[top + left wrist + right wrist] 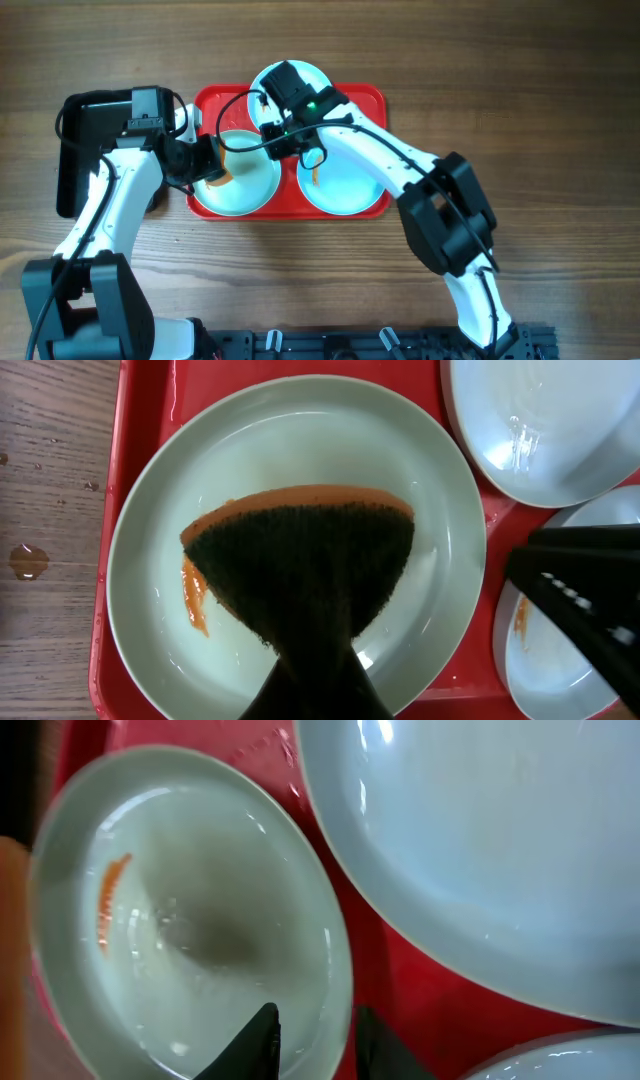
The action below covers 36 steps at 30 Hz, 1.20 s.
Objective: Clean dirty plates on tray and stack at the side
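Observation:
On the red tray (370,100) lie three pale plates. My left gripper (207,160) is shut on a sponge (300,565) with a dark scrubbing face and an orange back, held over the left plate (300,440). An orange smear (193,595) shows beside the sponge. My right gripper (312,1038) is part open at this plate's near rim (335,970), one finger inside the plate and one outside over the tray. The right plate (345,190) also carries an orange smear. The far plate (300,75) overhangs the tray's back edge.
A glossy black tray (80,150) lies left of the red tray, partly under my left arm. Bare wooden table (500,80) surrounds both trays. A few water drops (28,560) sit on the wood left of the red tray.

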Motion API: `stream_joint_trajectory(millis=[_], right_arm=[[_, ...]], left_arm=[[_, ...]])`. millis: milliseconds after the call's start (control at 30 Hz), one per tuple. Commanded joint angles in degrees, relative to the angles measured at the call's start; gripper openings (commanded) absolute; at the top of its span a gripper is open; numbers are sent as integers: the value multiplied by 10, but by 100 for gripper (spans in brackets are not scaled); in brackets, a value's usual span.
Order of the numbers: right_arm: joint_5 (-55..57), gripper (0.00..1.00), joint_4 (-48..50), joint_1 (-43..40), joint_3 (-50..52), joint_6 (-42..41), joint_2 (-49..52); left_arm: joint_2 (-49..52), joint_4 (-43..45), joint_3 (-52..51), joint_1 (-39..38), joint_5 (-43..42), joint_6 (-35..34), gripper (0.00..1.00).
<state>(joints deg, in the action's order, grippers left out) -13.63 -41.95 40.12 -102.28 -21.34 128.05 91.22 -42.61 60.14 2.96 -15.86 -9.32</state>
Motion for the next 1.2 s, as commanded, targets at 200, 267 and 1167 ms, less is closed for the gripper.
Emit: stream_joint_trajectory(millis=[200, 267, 1167], right_arm=[[16, 26, -24, 2, -11, -38, 38], [17, 25, -10, 3, 4, -46, 38], [47, 8, 21, 12, 45, -87, 39]], left_arm=[[5, -2, -2, -1, 5, -3, 4], [5, -2, -2, -1, 5, -3, 4], [5, -2, -2, -15, -2, -2, 4]])
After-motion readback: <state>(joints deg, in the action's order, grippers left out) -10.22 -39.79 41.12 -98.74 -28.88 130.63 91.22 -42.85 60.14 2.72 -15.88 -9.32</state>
